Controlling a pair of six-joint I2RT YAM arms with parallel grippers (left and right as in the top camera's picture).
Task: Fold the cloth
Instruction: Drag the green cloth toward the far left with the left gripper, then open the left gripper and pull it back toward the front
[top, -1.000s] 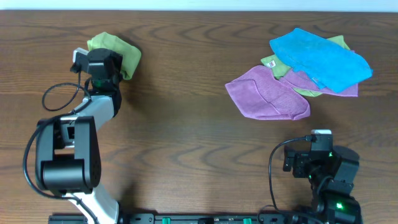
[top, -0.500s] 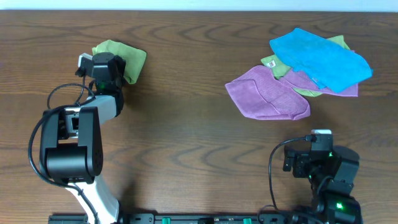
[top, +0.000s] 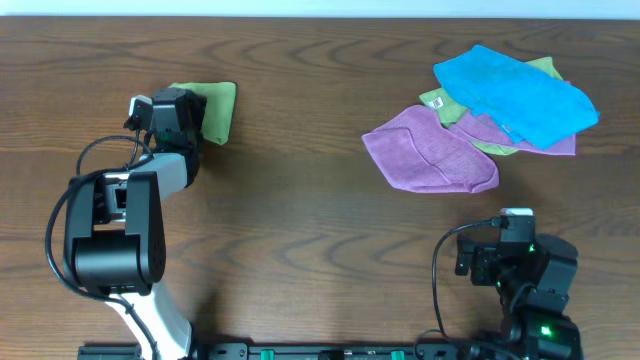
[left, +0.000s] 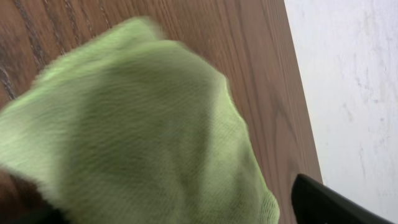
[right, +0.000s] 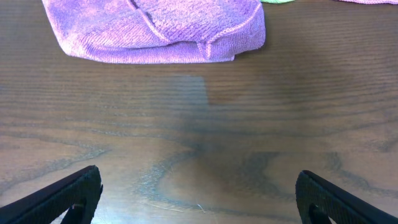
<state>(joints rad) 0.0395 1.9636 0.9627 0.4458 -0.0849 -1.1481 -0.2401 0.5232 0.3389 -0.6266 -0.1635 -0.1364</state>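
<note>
Left gripper (top: 190, 115) is right on the green cloth (top: 220, 105), jaws spread; right gripper (right: 198, 182) hangs wide open over bare table (top: 320, 200).

In the left wrist view the green cloth (left: 143, 137) fills about half the view ahead of the hand, bunched and blurred. It sits in the gap between the fingers, with one dark fingertip (left: 329, 202) showing out at the edge and the other showing at the bottom left corner, so that hand is parted, not clamped. On the other side, the right hand's two fingers stand far apart with wood grain between them. The purple cloth (right: 155, 28) lies ahead of those fingers, apart from them. Beyond it the blue cloth (top: 515, 95) is draped over the pile, well away from the left hand.
</note>
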